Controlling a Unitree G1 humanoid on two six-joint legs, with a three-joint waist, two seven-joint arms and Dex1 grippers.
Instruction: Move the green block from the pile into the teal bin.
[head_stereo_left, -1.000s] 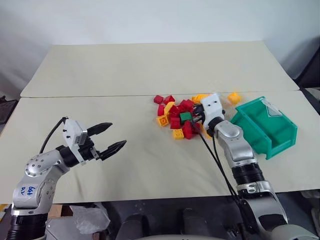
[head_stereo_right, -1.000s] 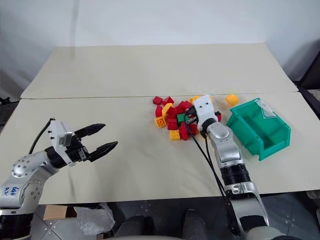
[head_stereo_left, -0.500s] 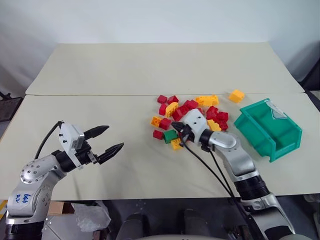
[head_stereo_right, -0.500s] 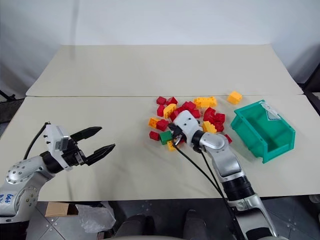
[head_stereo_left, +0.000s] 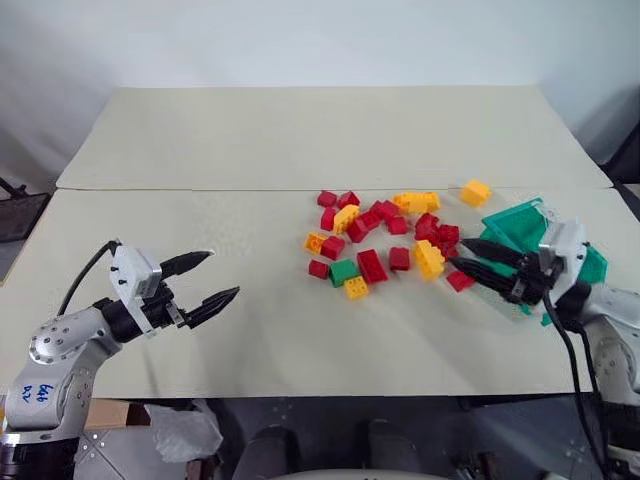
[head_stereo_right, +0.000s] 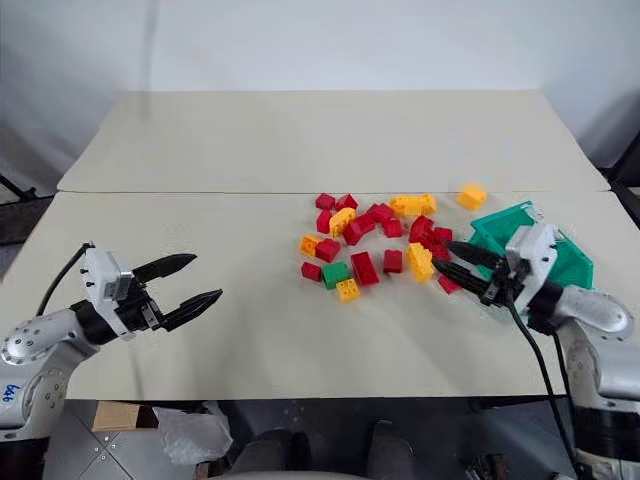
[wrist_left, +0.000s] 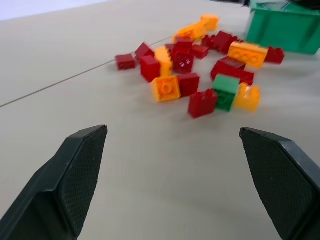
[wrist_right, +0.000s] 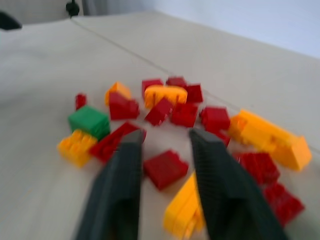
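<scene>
Green block (head_stereo_left: 344, 271) lies among scattered bricks on the counter (head_stereo_left: 300, 140), both grippers parted and empty, right gripper (head_stereo_left: 478, 264) before the teal bin (head_stereo_left: 592, 262)

Green block (head_stereo_left: 344, 271) bright, plain green, lone one in pile (head_stereo_left: 392, 237). Rest of pile red and yellow-orange, studs same colour as bodies. Stray yellow-orange brick (head_stereo_left: 475, 192) off by itself. Bin (head_stereo_left: 519, 227) teal. Table (head_stereo_left: 250, 150) pale beige, unpatterned. Gripper fingers (head_stereo_left: 194, 262) black, fine cross-hatch texture on pads (wrist_left: 82, 170).
</scene>
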